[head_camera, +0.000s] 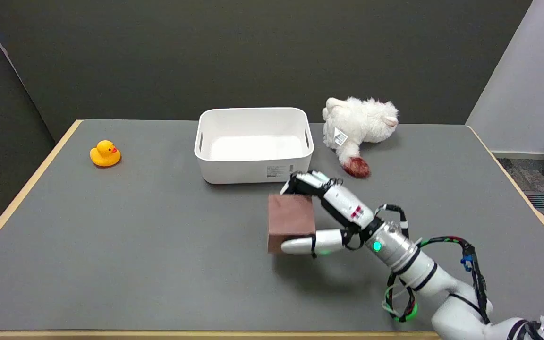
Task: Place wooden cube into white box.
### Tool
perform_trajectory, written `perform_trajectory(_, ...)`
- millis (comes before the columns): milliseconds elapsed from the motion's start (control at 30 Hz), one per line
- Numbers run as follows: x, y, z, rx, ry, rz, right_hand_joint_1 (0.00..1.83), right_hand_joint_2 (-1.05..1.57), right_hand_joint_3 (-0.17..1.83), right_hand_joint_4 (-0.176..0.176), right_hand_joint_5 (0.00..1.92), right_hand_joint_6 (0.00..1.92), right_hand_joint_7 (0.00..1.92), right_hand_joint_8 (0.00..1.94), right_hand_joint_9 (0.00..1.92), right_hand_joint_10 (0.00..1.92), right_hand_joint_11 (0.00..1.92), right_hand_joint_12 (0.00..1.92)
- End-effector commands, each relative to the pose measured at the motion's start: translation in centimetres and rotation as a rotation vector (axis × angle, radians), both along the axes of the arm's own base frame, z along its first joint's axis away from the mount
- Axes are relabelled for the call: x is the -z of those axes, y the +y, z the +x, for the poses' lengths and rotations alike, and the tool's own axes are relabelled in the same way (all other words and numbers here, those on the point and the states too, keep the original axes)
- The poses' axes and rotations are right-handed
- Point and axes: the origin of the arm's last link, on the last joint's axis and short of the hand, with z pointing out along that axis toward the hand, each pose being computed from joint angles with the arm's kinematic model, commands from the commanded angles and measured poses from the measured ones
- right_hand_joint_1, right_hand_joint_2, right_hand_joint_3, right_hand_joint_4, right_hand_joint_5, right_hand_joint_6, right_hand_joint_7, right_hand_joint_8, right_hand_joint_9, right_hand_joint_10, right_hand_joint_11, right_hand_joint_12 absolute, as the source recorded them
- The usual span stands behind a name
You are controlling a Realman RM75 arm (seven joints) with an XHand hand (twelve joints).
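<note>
Head view: gray table with a light wood edge, seen from above the near side; dark wall behind.
Right arm: white, reaches in from the lower right, black cables looped along its forearm, green lights at the wrist.
Right hand: clamped on the wooden cube; fingers curl over the cube's far top edge, thumb lies along its near lower side.
Wooden cube: reddish-brown, squeezed between fingers and thumb, near the middle of the table, just in front of the white box's near right corner. Whether it rests on the table or is raised a little, cannot tell.
White box: open-topped plastic bin with rounded corners and slot handles at both ends, a small label on the near wall; stands at the far middle of the table. Cube is outside it.
Plush toy: white, fluffy, lying on its side just right of the box, a sewn tag showing, one reddish-brown paw pointing toward the near side.
Rubber duck: yellow, orange beak, upright, well left of the box, near the table's left edge.
</note>
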Motion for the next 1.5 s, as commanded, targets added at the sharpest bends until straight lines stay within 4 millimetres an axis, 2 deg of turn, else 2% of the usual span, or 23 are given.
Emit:
perform_trajectory(33, -4.4, -5.2, 9.2, -0.252, -0.049, -0.236, 1.29, 1.39, -0.05, -0.176, 0.39, 1.61, 0.54, 1.89, 0.64, 1.71, 0.10, 1.92)
perform_trajectory(267, -5.2, -9.5, 14.1, -0.338, -0.100, -0.288, 1.29, 1.38, -0.04, -0.176, 0.40, 1.60, 0.58, 1.83, 0.65, 1.70, 0.11, 1.92)
perform_trajectory(533, -3.1, -15.6, 17.5, -0.299, -0.079, -0.242, 1.29, 1.37, -0.04, -0.176, 0.41, 1.60, 0.59, 1.81, 0.65, 1.69, 0.14, 1.91)
perform_trajectory(633, -1.8, -18.2, 17.6, -0.243, -0.053, -0.232, 1.10, 1.31, 0.12, -0.141, 0.46, 1.58, 0.68, 1.75, 0.70, 1.49, 0.20, 1.92)
perform_trajectory(700, -1.2, -19.9, 17.0, -0.195, -0.035, -0.236, 1.11, 1.30, 0.14, -0.137, 0.46, 1.58, 0.68, 1.75, 0.71, 1.49, 0.20, 1.92)
perform_trajectory(867, 1.3, -22.5, 14.8, -0.093, 0.015, -0.221, 1.09, 1.32, 0.11, -0.131, 0.45, 1.61, 0.67, 1.75, 0.71, 1.48, 0.19, 1.92)
perform_trajectory(1067, 3.8, -24.1, 10.9, 0.057, 0.047, -0.226, 1.09, 1.32, 0.12, -0.126, 0.44, 1.61, 0.67, 1.74, 0.72, 1.47, 0.18, 1.92)
perform_trajectory(1233, 3.0, -24.3, 7.2, 0.166, 0.073, -0.276, 1.09, 1.31, 0.14, -0.121, 0.45, 1.60, 0.67, 1.74, 0.71, 1.46, 0.18, 1.92)
perform_trajectory(1333, 1.7, -24.1, 5.3, 0.231, 0.086, -0.313, 1.10, 1.30, 0.14, -0.124, 0.45, 1.60, 0.68, 1.73, 0.71, 1.45, 0.18, 1.92)
perform_trajectory(1500, -0.2, -23.4, 3.1, 0.300, 0.096, -0.358, 1.10, 1.30, 0.14, -0.122, 0.45, 1.60, 0.68, 1.73, 0.71, 1.45, 0.18, 1.92)
